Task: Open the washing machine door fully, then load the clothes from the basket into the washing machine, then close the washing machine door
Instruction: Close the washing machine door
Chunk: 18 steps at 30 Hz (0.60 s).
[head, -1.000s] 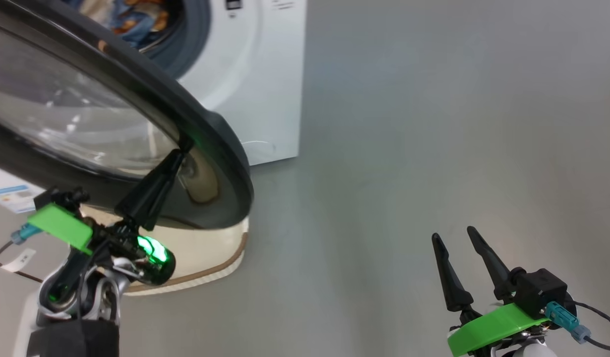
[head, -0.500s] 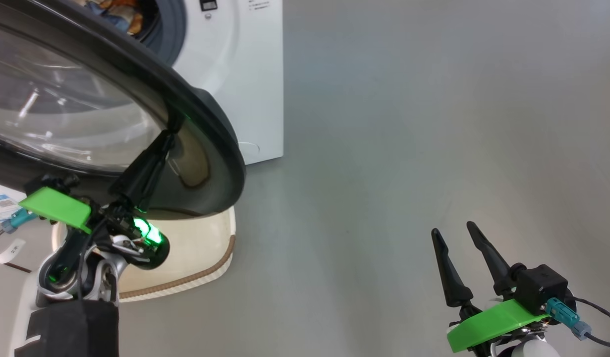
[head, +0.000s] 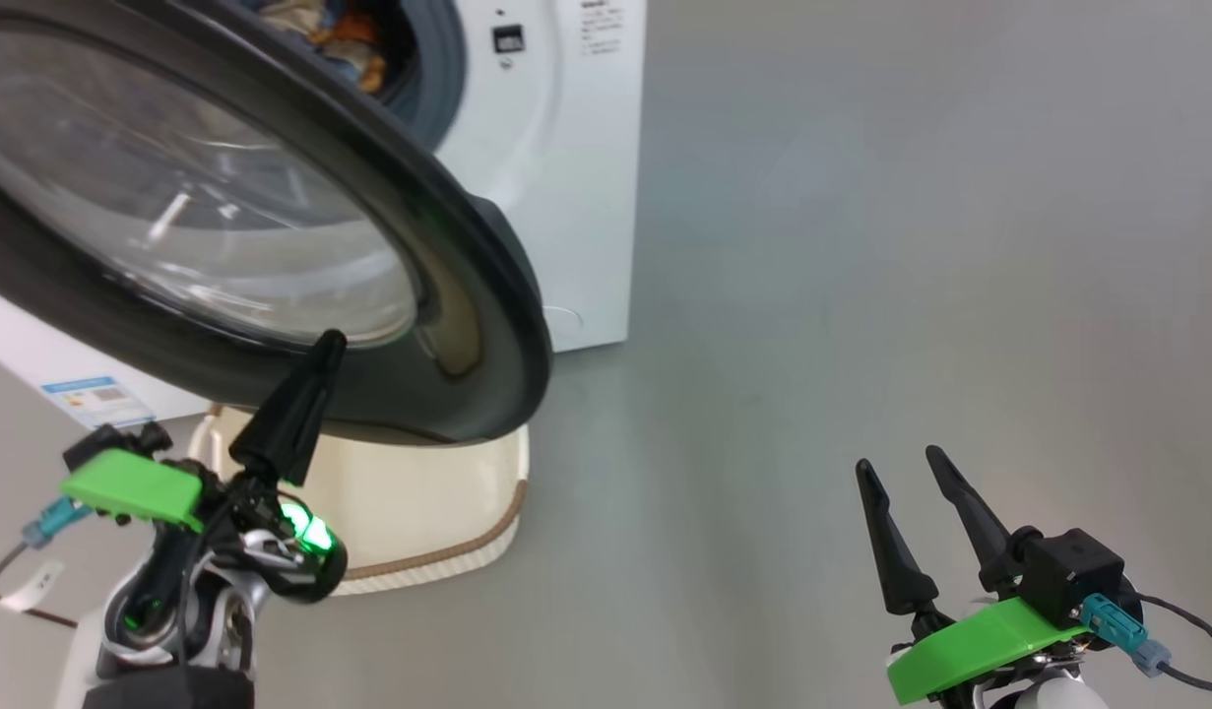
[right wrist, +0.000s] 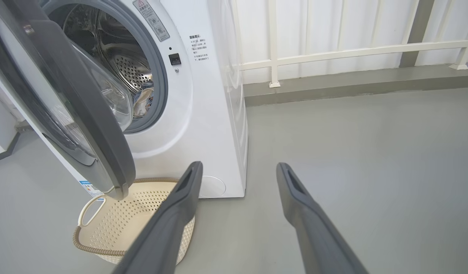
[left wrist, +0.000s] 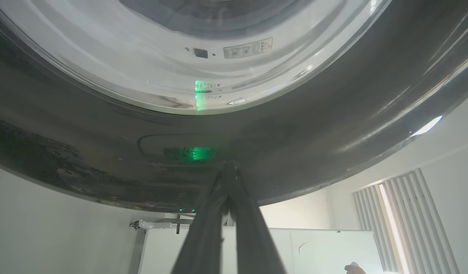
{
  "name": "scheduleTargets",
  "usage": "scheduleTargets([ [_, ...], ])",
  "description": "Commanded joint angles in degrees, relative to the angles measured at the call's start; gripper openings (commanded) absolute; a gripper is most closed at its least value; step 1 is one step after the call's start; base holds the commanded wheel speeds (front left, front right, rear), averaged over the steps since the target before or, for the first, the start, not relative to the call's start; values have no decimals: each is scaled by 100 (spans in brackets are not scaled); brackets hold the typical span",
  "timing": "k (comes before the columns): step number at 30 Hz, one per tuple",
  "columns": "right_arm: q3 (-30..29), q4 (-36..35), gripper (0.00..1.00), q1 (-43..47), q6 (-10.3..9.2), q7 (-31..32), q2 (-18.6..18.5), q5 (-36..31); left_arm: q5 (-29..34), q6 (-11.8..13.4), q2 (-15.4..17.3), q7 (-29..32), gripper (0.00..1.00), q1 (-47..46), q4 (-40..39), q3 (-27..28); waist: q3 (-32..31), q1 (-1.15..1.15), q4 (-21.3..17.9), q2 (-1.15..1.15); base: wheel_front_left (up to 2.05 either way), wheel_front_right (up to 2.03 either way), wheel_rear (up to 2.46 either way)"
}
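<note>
We judge door-closing is in hand: our left gripper (head: 326, 343), fingers pressed together on nothing, sets its tips against the dark rim of the half-open washing machine door (head: 222, 222) above it. The empty basket (head: 438, 512) sits just beside, the clothes (head: 345, 34) beyond inside the washing machine (head: 566, 148). Next we must push the door away until it latches; our right gripper (head: 900, 462) hangs spread, well apart.

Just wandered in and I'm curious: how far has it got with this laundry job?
Done: the clothes lie inside the washing machine, and the basket looks empty. In hand: the left gripper, shut, has its tip against the dark rim of the part-open door, seemingly to push it. The right gripper hangs open, holding nothing. Left: closing the door.
</note>
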Motion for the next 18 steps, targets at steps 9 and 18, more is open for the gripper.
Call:
scheduleTargets([
  [9,119,-46,100,99,35,-28,-5,47,170,-40,137,-607,0,462,-469,173,-479,0,563,0,0,0,0],
  [18,156,-30,100,184,35,-28,-5,57,509,-40,137,-1315,0,771,-831,430,-646,0,695,0,0,0,0],
])
